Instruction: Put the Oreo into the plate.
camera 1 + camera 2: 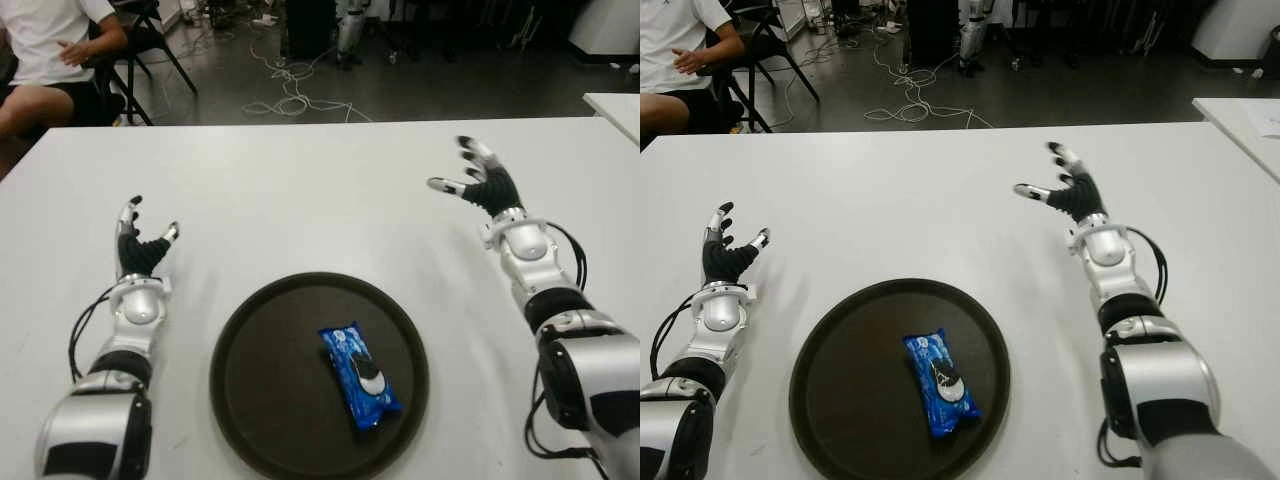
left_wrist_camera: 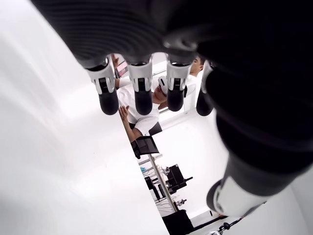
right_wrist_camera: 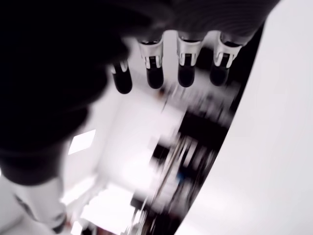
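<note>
The Oreo pack, a blue wrapper with a cookie printed on it, lies flat inside the plate, a round dark dish. The pack sits a little toward the right of the dish's middle, its long side running from the far-left to the near-right, and all of it is within the rim. The plate stands on the white table close to the near edge, about midway between the two arms.

Neither hand touches the pack or the plate. The left hand shows to the left of the plate, fingers pointing up and spread, holding nothing; its wrist view shows the fingertips apart with only the room behind them. The right hand shows to the right of the plate and farther toward the far edge, well apart from it, fingers likewise spread and empty, as its own wrist view confirms.

Judged from how things lie, the task looks done: the pack is in the plate and both hands are clear of it. Nothing appears left to do except perhaps bringing the arms to rest.

Beyond the far left corner of the table a person sits on a chair.
</note>
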Tool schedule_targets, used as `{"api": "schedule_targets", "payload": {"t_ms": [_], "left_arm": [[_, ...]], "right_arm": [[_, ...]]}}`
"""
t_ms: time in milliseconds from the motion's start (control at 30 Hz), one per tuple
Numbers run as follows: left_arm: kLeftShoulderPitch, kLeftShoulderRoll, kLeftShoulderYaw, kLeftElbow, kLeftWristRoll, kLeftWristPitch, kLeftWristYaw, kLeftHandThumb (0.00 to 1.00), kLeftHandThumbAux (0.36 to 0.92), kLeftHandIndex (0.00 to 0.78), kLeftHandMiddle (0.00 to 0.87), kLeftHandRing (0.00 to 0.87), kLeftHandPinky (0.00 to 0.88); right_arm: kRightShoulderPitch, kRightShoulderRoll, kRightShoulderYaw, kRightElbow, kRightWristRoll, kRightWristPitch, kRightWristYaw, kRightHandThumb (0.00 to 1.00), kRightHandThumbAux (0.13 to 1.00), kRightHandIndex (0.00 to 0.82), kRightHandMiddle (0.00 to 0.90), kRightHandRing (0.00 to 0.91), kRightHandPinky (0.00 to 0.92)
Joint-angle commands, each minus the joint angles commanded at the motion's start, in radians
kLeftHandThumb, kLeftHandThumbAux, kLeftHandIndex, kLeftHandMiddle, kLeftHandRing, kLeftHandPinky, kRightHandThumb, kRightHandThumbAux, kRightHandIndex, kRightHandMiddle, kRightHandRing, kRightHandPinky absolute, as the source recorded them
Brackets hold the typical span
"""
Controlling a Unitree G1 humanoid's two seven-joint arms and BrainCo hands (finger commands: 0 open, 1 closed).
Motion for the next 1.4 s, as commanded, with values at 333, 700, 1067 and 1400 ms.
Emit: {"api": "schedule_targets", "payload": {"t_ms": [333,700,1067,1400], "left_arm": [[0.002,0.004,0.000,-0.001,-0.006,-0.009,-0.024,0.000,0.766,0.052,0.065,0.042,0.027],[-0.002,0.001,0.009,0.001,-0.016,-0.005,-0.035,0.000,0.766,0.049,0.064,0.045,0.038],[-0.001,0.000,0.013,0.001,-0.025,-0.013,-0.045,0.000,0.779,0.049,0.069,0.049,0.034],[0.001,0.006,0.004,0.000,-0.010,-0.018,-0.036,0.000,0.791,0.056,0.084,0.063,0.042]], "right_arm": [[0.011,-0.001,-0.028,0.028,-0.012,0.054,-0.084,0.000,0.698,0.087,0.043,0.025,0.000],[0.000,0.009,-0.049,0.032,-0.013,0.117,-0.111,0.000,0.687,0.116,0.074,0.050,0.035],[-0.005,0.016,-0.056,0.033,-0.028,0.163,-0.139,0.000,0.627,0.159,0.088,0.072,0.029],[-0.011,0.022,-0.060,0.033,-0.024,0.188,-0.140,0.000,0.632,0.129,0.082,0.059,0.023]]}}
